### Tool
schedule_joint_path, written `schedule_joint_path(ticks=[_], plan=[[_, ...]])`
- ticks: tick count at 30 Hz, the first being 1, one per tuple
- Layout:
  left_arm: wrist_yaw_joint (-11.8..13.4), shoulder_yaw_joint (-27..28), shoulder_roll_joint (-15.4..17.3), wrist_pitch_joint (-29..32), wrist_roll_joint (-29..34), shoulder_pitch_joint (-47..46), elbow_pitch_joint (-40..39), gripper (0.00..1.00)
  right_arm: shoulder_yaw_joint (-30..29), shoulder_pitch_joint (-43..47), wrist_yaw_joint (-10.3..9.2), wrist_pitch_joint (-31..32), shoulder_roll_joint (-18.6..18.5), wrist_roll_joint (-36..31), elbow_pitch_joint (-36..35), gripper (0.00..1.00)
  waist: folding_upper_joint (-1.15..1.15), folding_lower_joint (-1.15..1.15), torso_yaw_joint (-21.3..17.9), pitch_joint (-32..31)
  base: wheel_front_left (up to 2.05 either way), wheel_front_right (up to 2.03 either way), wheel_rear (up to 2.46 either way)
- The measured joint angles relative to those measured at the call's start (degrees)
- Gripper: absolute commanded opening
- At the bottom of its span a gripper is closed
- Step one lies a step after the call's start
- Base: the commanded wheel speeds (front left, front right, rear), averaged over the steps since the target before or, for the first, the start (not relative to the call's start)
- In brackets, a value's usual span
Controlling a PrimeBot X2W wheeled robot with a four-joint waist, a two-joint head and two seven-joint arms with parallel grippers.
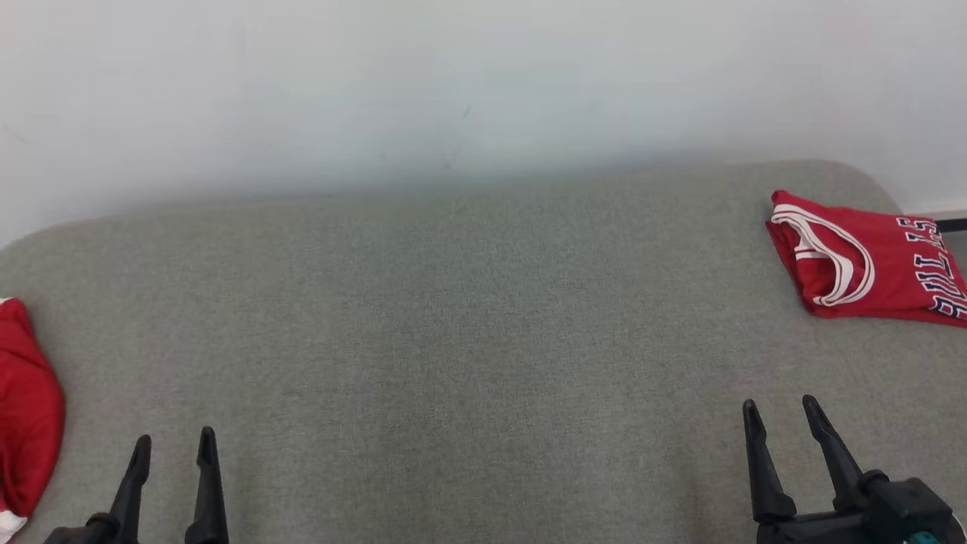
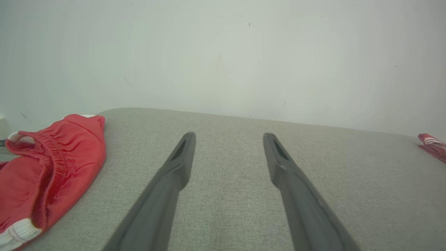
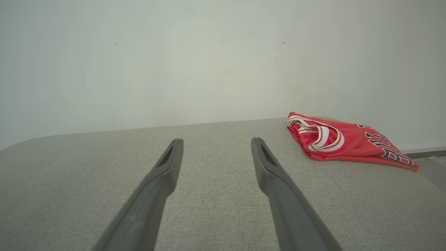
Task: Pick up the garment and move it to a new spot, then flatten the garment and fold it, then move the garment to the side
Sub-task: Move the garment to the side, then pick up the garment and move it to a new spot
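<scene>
Spanning the top of the head view was a plain pale wall with a few faint dark specks. Below it lay a grey fabric-covered surface with rounded far corners.

Jersey: red, white trim, dark lettering. It was folded into a flat packet and lay at the far right of the surface, near the rounded corner, its right edge cut by the frame. In the right wrist view it sat ahead and to the right of the fingers, well apart from them.

Shorts: red, gathered elastic waistband, white trim at one end. They lay loose and rumpled at the left edge of the surface, partly out of frame. In the left wrist view they were to the left of the fingers, near but apart.

Left gripper: at lower left of the head view, fingers pointing up the view, toward the wall. Jaws were released and spread, with grey fabric visible in the gap. It was near the shorts but not touching them.

Right gripper: at lower right, fingers pointing the same way and leaning slightly left. Jaws were likewise released and spread, gripping nothing. The jersey lay well beyond its tips.

Could not tell whether either gripper's fingers rested on the surface or hung just above it.
</scene>
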Motion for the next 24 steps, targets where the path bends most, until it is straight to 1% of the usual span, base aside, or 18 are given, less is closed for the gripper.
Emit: schedule_joint_path(ticks=[7, 18, 24], plan=[[0.0, -1.09, 1.15, 0.0, -0.15, 0.13, 0.92, 1.0, -0.44, 0.52, 0.0, 0.07, 0.46, 0.01, 0.1, 1.0, 0.0, 0.01, 0.01, -0.85, 0.0, 0.0, 0.0], [0.0, -1.42, 1.19, 0.0, -0.12, 0.03, 2.02, 1.0, -0.43, 0.48, 0.0, -0.07, 0.6, 0.26, 1.38, 1.0, 0.0, 0.02, 0.8, -1.36, 0.0, 0.0, 0.0], [0.0, -1.23, 0.93, 0.0, 0.04, -1.2, 2.36, 1.0, -0.13, 1.08, 0.0, -0.27, 0.82, 0.54, 1.75, 1.0, 0.0, 0.02, 2.59, -1.22, 0.0, 0.0, 0.0]])
